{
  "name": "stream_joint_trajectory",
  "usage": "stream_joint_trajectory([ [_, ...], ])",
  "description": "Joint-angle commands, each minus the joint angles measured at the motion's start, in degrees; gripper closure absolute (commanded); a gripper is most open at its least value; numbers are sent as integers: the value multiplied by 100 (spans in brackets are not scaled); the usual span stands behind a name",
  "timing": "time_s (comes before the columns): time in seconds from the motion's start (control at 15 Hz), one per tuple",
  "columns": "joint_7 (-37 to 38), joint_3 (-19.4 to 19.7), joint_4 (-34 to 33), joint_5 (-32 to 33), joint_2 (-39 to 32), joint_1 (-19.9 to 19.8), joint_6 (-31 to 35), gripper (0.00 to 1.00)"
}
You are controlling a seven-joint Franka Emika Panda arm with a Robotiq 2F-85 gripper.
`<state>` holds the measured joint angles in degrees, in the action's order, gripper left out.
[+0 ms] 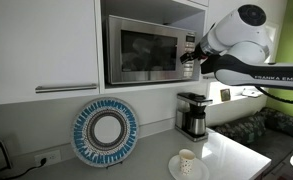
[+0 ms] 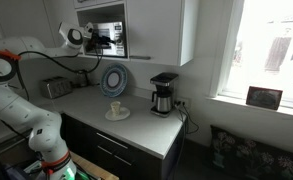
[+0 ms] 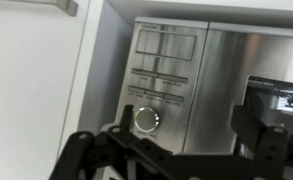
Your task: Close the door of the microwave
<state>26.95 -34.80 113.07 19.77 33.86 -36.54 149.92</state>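
The stainless-steel microwave (image 1: 149, 21) sits in a niche between white cabinets and also shows in an exterior view (image 2: 114, 40). Its door (image 1: 138, 52), with a dark glass window, looks flush or nearly flush with the front. My gripper (image 1: 192, 56) is at the microwave's right end, in front of the button panel, and shows in both exterior views (image 2: 98, 40). In the wrist view the button panel with its round knob (image 3: 147, 118) is close ahead. The gripper (image 3: 176, 150) has its dark fingers spread wide with nothing between them.
A black-and-steel coffee maker (image 1: 193, 113) stands on the counter below the gripper. A blue-and-white round plate (image 1: 105, 131) leans on the wall. A cup on a saucer (image 1: 187, 162) sits near the counter's front. A toaster (image 2: 54, 88) is farther along. White cabinet doors (image 1: 41, 45) flank the niche.
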Motion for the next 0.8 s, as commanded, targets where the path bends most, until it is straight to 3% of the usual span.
stream_joint_trajectory([
  [0.0, -16, 368, -358, 141, -117, 444, -1040, 0],
  [0.07, -135, 551, -501, -51, -280, 783, -1366, 0],
  [0.13, 213, 481, -309, 376, -177, 627, -953, 0],
  [0.27, 217, 694, -437, 403, -273, 989, -1289, 0],
  [0.47, 215, 749, -455, 399, -337, 1096, -1313, 0],
  [0.6, -212, 1019, -589, 573, -519, 1341, -1095, 0],
  [0.73, -514, 1233, -811, 703, -636, 1573, -1284, 0],
])
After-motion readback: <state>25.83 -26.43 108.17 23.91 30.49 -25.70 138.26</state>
